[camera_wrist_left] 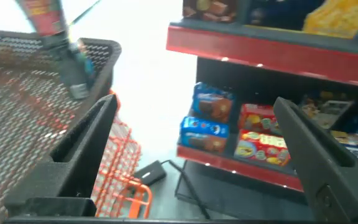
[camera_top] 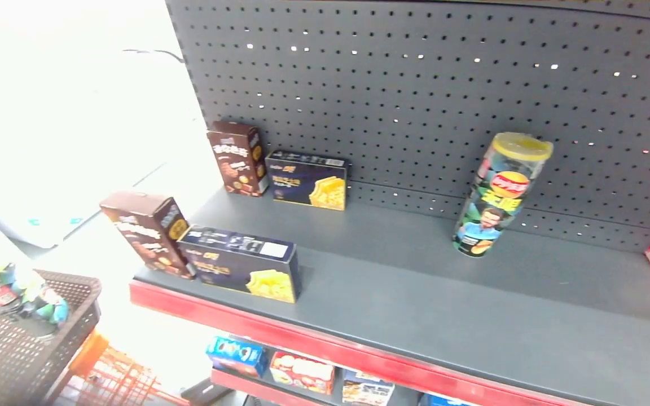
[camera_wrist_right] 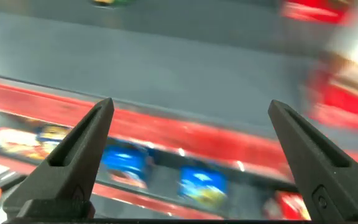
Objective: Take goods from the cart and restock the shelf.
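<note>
The shelf (camera_top: 415, 304) is carrying a chips can (camera_top: 500, 194), which is standing upright near the pegboard wall. A brown box (camera_top: 147, 231) and a dark blue box (camera_top: 240, 262) are standing side by side at its front left corner. Another can (camera_top: 20, 293) is sitting in the cart basket (camera_top: 79, 285), left of the shelf. The left gripper (camera_wrist_left: 194, 104) is hanging beside the basket with its fingers apart and empty. The right gripper (camera_wrist_right: 191, 107) is also gaping empty, before the shelf's red edge.

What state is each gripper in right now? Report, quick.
Left gripper: open, holding nothing.
Right gripper: open, holding nothing.
</note>
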